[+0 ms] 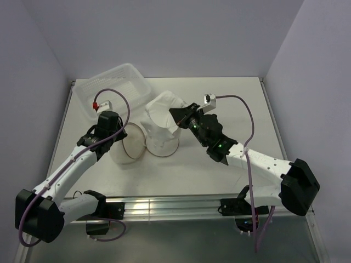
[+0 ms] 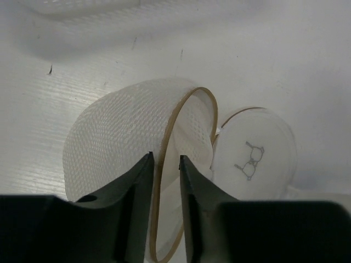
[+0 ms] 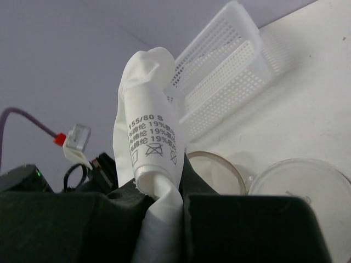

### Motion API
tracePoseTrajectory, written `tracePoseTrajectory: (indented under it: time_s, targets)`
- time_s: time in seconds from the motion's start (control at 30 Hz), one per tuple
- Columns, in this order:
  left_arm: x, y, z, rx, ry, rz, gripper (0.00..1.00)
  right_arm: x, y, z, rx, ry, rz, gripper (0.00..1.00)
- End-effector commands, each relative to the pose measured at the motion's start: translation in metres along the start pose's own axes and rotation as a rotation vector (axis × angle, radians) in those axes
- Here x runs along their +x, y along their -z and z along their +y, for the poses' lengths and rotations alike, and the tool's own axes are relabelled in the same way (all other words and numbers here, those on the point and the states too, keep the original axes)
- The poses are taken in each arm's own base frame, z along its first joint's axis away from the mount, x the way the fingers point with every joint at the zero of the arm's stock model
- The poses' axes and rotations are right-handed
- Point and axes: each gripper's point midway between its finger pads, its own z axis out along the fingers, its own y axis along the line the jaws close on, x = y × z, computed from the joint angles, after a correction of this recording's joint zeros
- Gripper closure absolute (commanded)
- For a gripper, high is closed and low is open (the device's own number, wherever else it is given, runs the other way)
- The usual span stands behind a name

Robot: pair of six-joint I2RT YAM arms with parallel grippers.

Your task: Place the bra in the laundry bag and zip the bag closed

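White mesh with a stiff tan rim, that's the laundry bag. It lies open on the table just on the near side of the basket. One wall is curled up like a hoop, and next to it is a flat round end with the little black bra icon on it. The basket is hard white plastic, rectangular, with perforated sides. The bra is smooth, satiny off-white fabric, bunched into an upright fold off the basket's near right corner. Its lower end hangs over the bag's flat round end, but I can't tell if any of it is actually inside. A printed care label faces the right wrist camera. The right gripper has that fabric pinched tight between its fingers. Its arm stretches in from the near right edge, with the wrist angled up and pointing toward the basket. The left arm comes up diagonally from the near left, wrist tipped down. The left gripper is at the bag's rim with its fingers narrow, and the tan rim runs between them. There's a sliver of daylight on either side, so it isn't pinched.
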Motion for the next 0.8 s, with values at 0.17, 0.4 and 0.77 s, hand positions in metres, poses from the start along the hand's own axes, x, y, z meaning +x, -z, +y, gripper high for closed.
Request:
tracePoseTrajectory:
  time_s: [0.17,0.4,0.77]
  targets:
    - [0.002,-0.001,0.005,-0.009,0.025,-0.019,1.0,-0.037,-0.03,0.044,0.002,-0.215,-0.216,1.0]
    - [0.0,0.005,-0.002,0.067,0.078,-0.054,1.0,-0.005,-0.049,0.055,-0.009,-0.341,-0.18,1.0]
    - [-0.009,0.013,-0.01,0.172,0.177,-0.096,1.0,0.072,-0.051,0.02,0.067,-0.265,-0.082,1.0]
